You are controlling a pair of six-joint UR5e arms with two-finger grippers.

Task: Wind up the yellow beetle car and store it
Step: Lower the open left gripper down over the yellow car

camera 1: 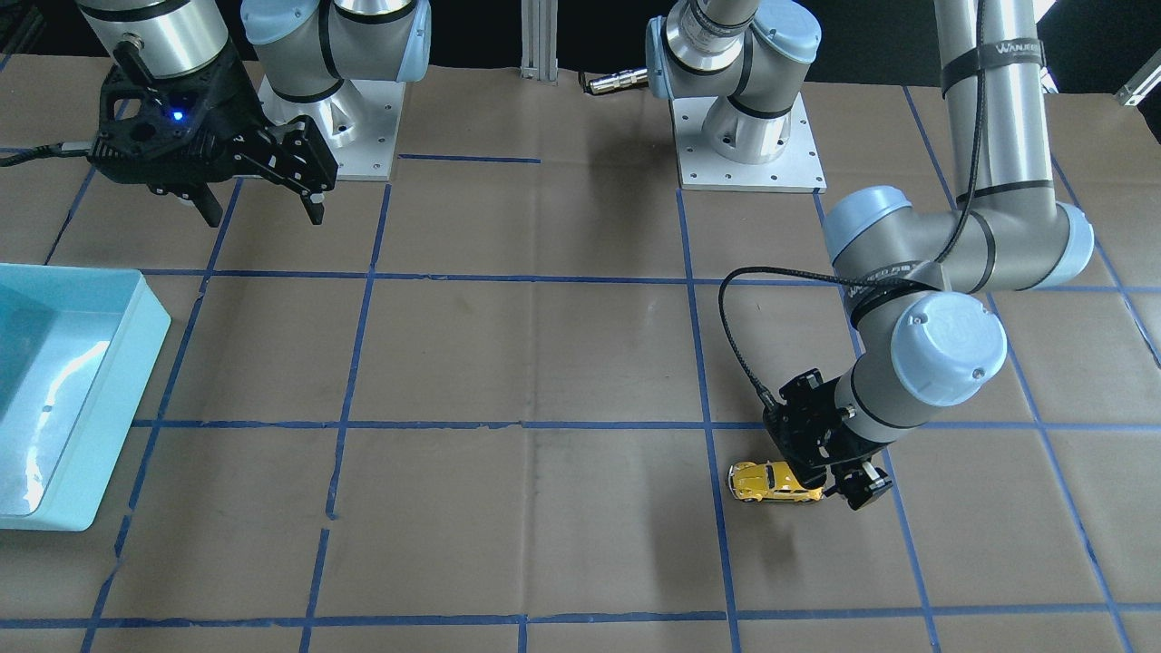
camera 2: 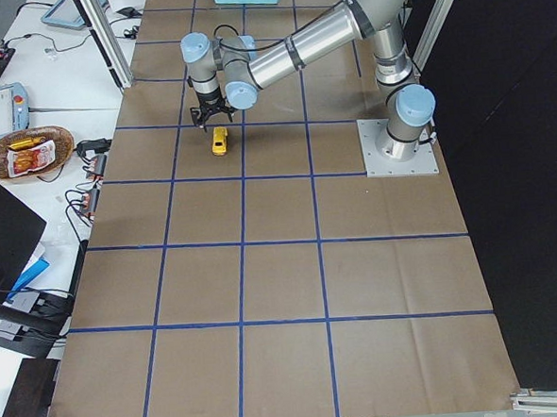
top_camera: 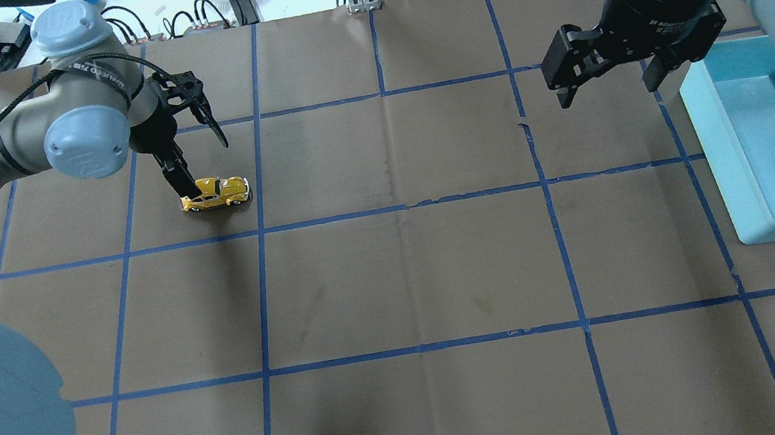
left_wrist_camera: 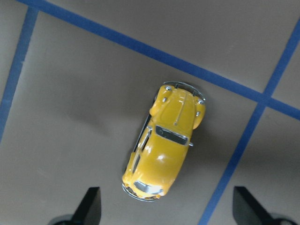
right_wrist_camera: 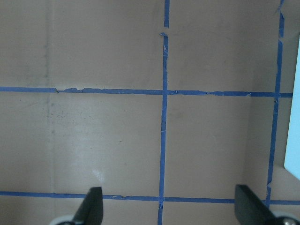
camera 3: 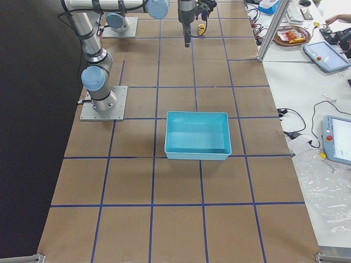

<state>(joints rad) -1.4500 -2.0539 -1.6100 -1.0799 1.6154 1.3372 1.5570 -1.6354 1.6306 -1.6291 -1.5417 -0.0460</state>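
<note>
The yellow beetle car [left_wrist_camera: 164, 157] stands on its wheels on the brown table [top_camera: 395, 276]: glossy, rounded, dark windows, silver bumpers; my left gripper [top_camera: 207, 170] hangs spread astride its rear; my right gripper [top_camera: 607, 95] is spread too.

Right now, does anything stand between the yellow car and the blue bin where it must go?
Nothing visible does. Only the bare, taped table lies between the yellow beetle car and the blue bin.

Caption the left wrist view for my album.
Open left gripper over the yellow beetle car on the blue-taped table.
</note>
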